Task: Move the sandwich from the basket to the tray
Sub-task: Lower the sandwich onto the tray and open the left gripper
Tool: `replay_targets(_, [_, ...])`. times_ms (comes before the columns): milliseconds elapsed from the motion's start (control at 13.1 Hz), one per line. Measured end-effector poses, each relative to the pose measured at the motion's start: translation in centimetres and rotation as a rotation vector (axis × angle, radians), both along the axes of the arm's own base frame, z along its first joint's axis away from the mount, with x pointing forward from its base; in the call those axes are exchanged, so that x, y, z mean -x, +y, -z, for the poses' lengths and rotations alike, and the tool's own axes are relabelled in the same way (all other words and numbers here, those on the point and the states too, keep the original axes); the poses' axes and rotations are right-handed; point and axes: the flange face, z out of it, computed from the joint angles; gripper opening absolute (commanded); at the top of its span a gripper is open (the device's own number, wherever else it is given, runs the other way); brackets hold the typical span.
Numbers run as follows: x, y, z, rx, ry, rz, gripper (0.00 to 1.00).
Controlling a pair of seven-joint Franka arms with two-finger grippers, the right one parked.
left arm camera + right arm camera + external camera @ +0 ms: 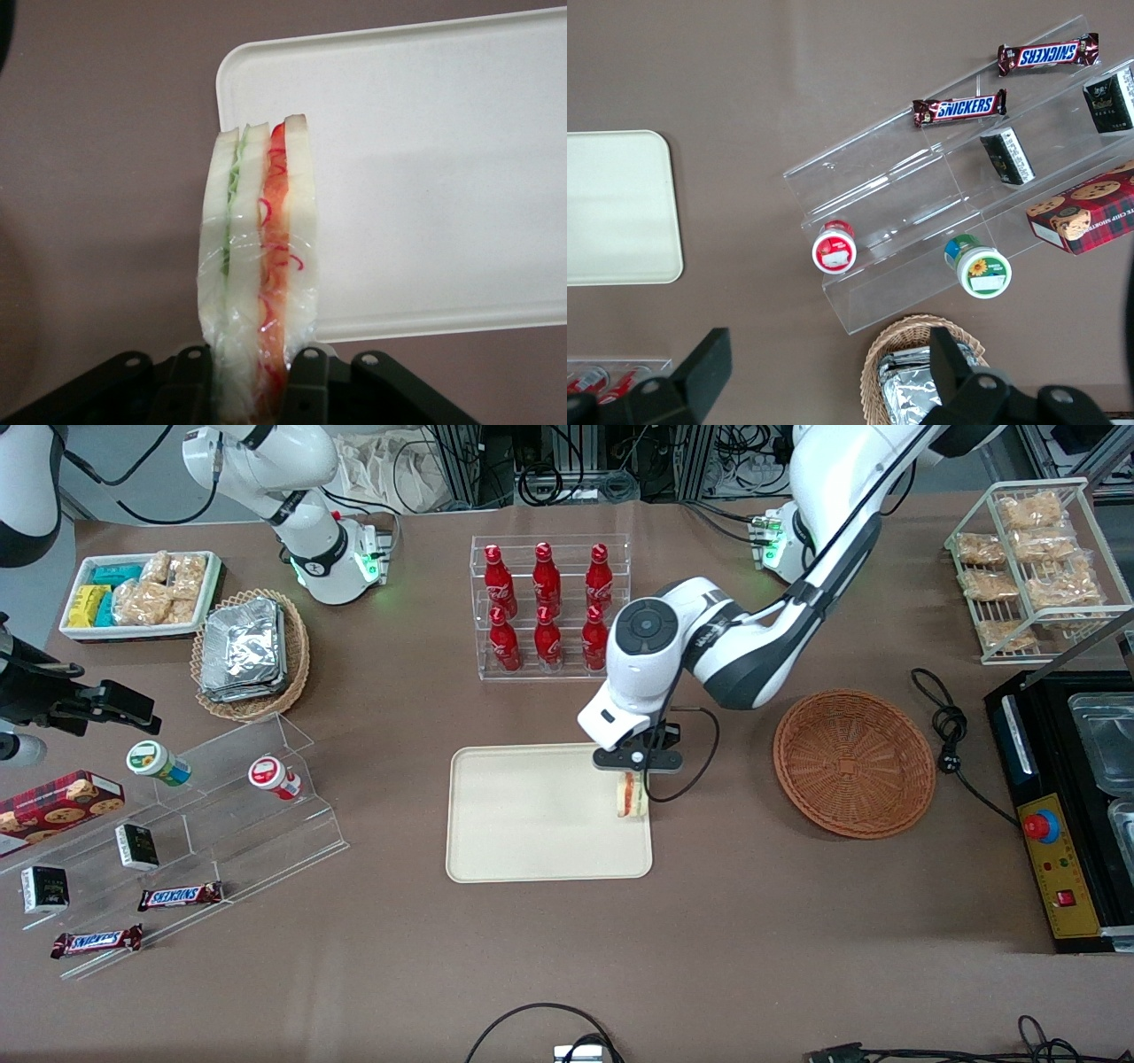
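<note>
The left arm's gripper [631,775] is closed on the sandwich [630,794], with one finger [306,376] pressed against each bread face. The sandwich hangs below the fingers, wrapped in clear film, and its cut edge shows green filling between one pair of slices and red and orange filling between the other. In the front view the gripper and sandwich are over the tray [532,815], at the tray edge nearest the working arm's end of the table. The wrist view shows the sandwich at a rounded corner of the tray [425,177]; whether it touches the tray surface cannot be determined.

The rest of the cream-beige tray surface is bare. The reddish-brown wicker basket [854,763] lies on the brown table [567,957] beside the tray, toward the working arm's end, apart from it, with nothing in it.

Farther from the front camera than the tray, a clear rack [549,607] holds six red bottles. Toward the parked arm's end stand a tiered acrylic shelf [221,806] with two Snickers bars [180,895] and small jars, a tan wicker basket with foil packs [251,654], and a white tub of snack bags [142,593]. A wire rack of bagged snacks [1032,567] stands toward the working arm's end.
</note>
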Motion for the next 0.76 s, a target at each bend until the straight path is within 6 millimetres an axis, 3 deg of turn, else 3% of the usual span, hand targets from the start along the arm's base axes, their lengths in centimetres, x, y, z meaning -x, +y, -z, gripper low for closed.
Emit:
replay_targets(382, [-0.1,-1.8,4.2,-0.016,0.028,0.013,0.22])
replay_targets(764, [-0.3,-2.9,6.6,-0.022,0.04,0.022,0.22])
